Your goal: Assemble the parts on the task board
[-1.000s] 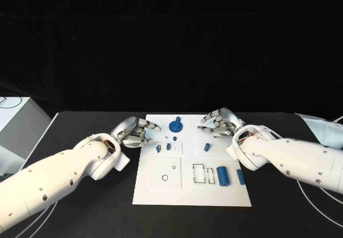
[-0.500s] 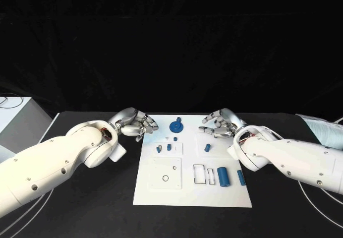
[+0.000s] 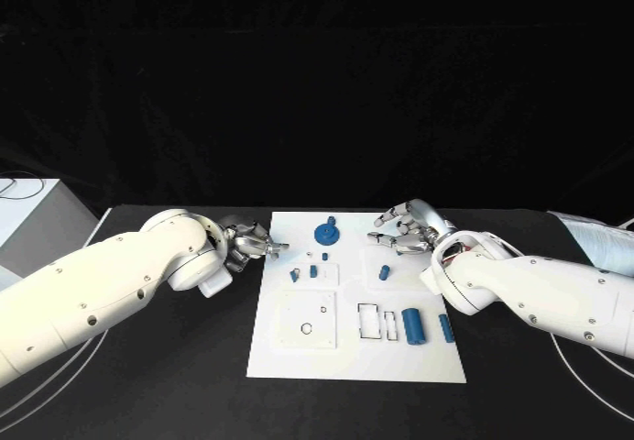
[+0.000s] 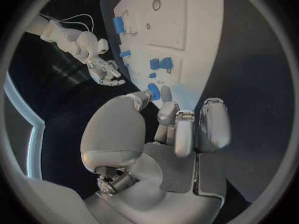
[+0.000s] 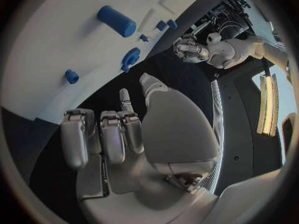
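Note:
The white task board (image 3: 356,353) lies in the middle of the black table. At its far edge lies a blue gear-like part (image 3: 326,233). Small blue pegs (image 3: 313,270) stand near a raised plate, and another peg (image 3: 383,271) is to their right. A blue cylinder (image 3: 413,324) and a thinner blue piece (image 3: 445,327) lie at the board's right. My left hand (image 3: 251,246) hovers just off the board's left edge, fingers loosely apart, holding nothing. My right hand (image 3: 409,229) hangs over the far right corner, also holding nothing. The right wrist view shows the cylinder (image 5: 116,21) and the gear part (image 5: 131,58).
A white box (image 3: 27,225) stands at the table's left edge, and a pale wrapped object (image 3: 601,240) lies at the right edge. White cables trail along the table on both sides. A square plate with a hole (image 3: 307,321) and two slots (image 3: 377,321) mark the board.
My left arm has rolled and drawn its hand back from over the board's upper left corner to just beside the left edge. The right hand and the parts have stayed still.

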Available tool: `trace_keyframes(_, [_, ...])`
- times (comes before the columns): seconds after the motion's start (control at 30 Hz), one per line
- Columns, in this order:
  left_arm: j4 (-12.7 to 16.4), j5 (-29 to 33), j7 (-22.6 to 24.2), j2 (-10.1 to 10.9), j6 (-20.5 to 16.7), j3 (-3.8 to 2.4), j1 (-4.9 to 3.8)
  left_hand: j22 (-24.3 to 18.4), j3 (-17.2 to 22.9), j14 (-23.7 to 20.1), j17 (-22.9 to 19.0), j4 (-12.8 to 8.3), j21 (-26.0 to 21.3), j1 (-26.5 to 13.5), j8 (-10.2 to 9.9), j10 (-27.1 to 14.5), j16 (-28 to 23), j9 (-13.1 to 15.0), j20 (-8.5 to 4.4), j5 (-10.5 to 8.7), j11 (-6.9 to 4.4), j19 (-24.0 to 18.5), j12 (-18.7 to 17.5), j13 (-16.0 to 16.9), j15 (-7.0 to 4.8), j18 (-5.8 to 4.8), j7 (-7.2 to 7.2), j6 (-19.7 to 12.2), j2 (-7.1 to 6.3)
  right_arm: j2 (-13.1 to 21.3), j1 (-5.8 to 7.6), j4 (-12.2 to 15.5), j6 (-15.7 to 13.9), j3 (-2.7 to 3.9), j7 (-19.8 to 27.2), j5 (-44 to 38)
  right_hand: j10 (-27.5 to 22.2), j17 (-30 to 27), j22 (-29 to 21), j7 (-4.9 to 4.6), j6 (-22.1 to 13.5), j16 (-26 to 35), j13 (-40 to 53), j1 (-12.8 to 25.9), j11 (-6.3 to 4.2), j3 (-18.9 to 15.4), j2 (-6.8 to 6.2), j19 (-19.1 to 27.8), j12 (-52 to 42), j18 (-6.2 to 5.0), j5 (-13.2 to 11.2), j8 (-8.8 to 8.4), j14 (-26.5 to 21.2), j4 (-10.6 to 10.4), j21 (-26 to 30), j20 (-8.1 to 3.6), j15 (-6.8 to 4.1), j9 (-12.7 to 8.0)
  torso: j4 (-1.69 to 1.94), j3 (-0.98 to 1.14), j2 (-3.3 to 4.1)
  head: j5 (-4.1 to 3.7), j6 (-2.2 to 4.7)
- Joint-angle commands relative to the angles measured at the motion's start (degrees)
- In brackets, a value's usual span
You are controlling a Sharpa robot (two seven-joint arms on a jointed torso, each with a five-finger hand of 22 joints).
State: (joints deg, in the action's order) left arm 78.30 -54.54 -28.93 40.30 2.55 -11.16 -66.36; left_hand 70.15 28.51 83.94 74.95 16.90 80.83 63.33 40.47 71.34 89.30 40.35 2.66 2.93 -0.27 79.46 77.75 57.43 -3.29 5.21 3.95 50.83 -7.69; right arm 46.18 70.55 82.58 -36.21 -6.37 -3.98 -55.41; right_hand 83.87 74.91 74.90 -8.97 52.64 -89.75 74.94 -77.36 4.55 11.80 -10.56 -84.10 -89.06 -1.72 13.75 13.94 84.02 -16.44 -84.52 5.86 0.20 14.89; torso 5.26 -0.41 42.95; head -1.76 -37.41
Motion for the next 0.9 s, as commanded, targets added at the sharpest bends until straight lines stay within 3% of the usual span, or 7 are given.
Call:
trace_keyframes(0.03, [-1.41,-0.48,-5.77,-1.2,7.72,1.1,-1.18,0.55,0.42,5.0,11.19,0.01,0.45,-1.13,0.36,0.7,0.23,0.13,-0.19,0.03,-0.18,0.56,0.42,1.08,-0.42,-1.12,-0.54,0.17,0.32,-0.22,0.05,-0.13,-0.21,0.01,0.91,-0.24,4.99,15.09,10.19,0.14,-0.07,-0.25,14.09,0.67,-0.45,0.39,-0.05,-3.59,0.24,0.13,0.23,0.22,5.98,0.02,0.41,-0.35,-0.42,0.07,0.07,-0.03,0.01,0.0,-0.1])
trace_keyframes(0.23, [-3.26,-0.09,-6.46,-3.13,10.48,3.03,-2.7,0.63,0.51,5.15,11.73,-0.01,0.47,-3.81,-0.48,0.09,0.26,-0.23,-0.36,0.01,-0.04,0.64,-0.2,0.29,-0.38,-1.15,-0.29,-0.55,-0.04,-0.61,0.23,-0.44,-0.85,0.01,1.39,-0.1,4.89,15.09,10.08,0.14,-0.08,-0.25,14.01,0.68,-0.45,0.38,-0.06,-3.54,0.33,0.09,0.23,0.22,5.98,0.02,0.55,-0.35,-0.42,0.07,0.08,0.02,0.09,0.17,-0.18])
trace_keyframes(0.5, [-4.18,1.77,-6.63,-4.63,11.32,3.63,-3.28,1.23,0.31,5.23,12.02,-0.04,0.74,-4.4,-1.29,0.43,0.28,-0.65,-0.33,0.01,0.14,0.97,-0.1,0.94,-0.24,-1.28,-0.07,-0.82,-0.88,-1.03,0.48,-0.76,-2.42,0.01,3.37,0.83,1.61,11.26,5.23,0.05,-0.78,1.78,11.26,0.6,-0.39,0.58,-0.37,-1.04,3.74,-1.42,0.4,0.22,4.88,0.05,6.65,-0.34,-0.42,0.14,-0.03,0.06,0.21,0.31,-0.27])
trace_keyframes(0.67, [-4.55,3.06,-6.7,-5.27,12.14,3.74,-3.45,1.49,0.24,5.26,12.14,-0.01,0.86,-4.56,-1.42,0.53,0.3,-0.73,-0.31,0.02,0.17,1.11,-0.06,1.1,-0.22,-1.33,-0.04,-0.77,-0.97,-1.49,0.86,-1.2,-4.07,0.01,5.71,2.39,-9.91,-1.6,-11.42,-0.01,-2.4,11.53,0.16,0.39,-0.41,1.53,-0.79,6.67,17.21,-5.53,0.43,0.62,0.29,-0.02,28.44,-0.51,-0.59,0.5,0.03,0.1,0.18,0.33,-0.36])
trace_keyframes(0.77, [-4.73,3.52,-6.75,-5.61,12.73,3.8,-3.54,1.51,0.22,5.29,12.23,-0.02,0.87,-4.63,-1.49,0.49,0.31,-0.77,-0.29,0.02,0.18,1.12,-0.1,1.04,-0.21,-1.34,-0.04,-0.74,-1.0,-1.86,1.21,-1.68,-4.73,0.01,7.16,3.75,-20.93,-14.51,-29.82,-0.3,-3.18,25.12,-14.74,0.14,-0.46,2.68,-0.93,13.3,33.75,-8.75,0.38,1.59,-5.56,-0.08,52.39,-0.21,-0.61,0.97,0.01,0.1,0.17,0.34,-0.36])
trace_keyframes(0.8, [-4.82,3.6,-6.78,-5.78,12.98,3.85,-3.58,1.5,0.23,5.29,12.22,-0.02,0.86,-4.64,-1.5,0.46,0.31,-0.78,-0.29,0.02,0.18,1.11,-0.12,0.98,-0.21,-1.34,-0.03,-0.73,-0.99,-2.07,1.38,-1.99,-4.99,0.01,7.88,4.52,-25.69,-19.81,-32.17,-0.18,-3.36,31.57,-22.31,0.08,-0.27,3.23,-1.13,13.46,41.88,-8.8,0.38,1.97,-8.25,-0.02,55.3,-0.14,-0.35,1.13,0.0,0.11,0.17,0.35,-0.35])
trace_keyframes(0.9, [-4.98,3.65,-6.82,-6.0,13.18,3.91,-3.64,1.51,0.27,5.29,12.24,0.0,0.87,-4.71,-1.58,0.41,0.31,-0.83,-0.27,0.04,0.19,1.12,-0.17,0.9,-0.2,-1.34,-0.03,-0.7,-0.91,-2.32,1.58,-2.41,-5.29,0.01,8.85,5.63,-26.24,-29.05,-36.76,-0.49,-3.54,44.75,-28.29,0.11,0.07,4.51,-1.53,14.21,47.48,-8.76,0.38,2.67,-13.49,0.04,60.82,0.39,0.07,1.37,-0.03,0.09,0.16,0.32,-0.3])
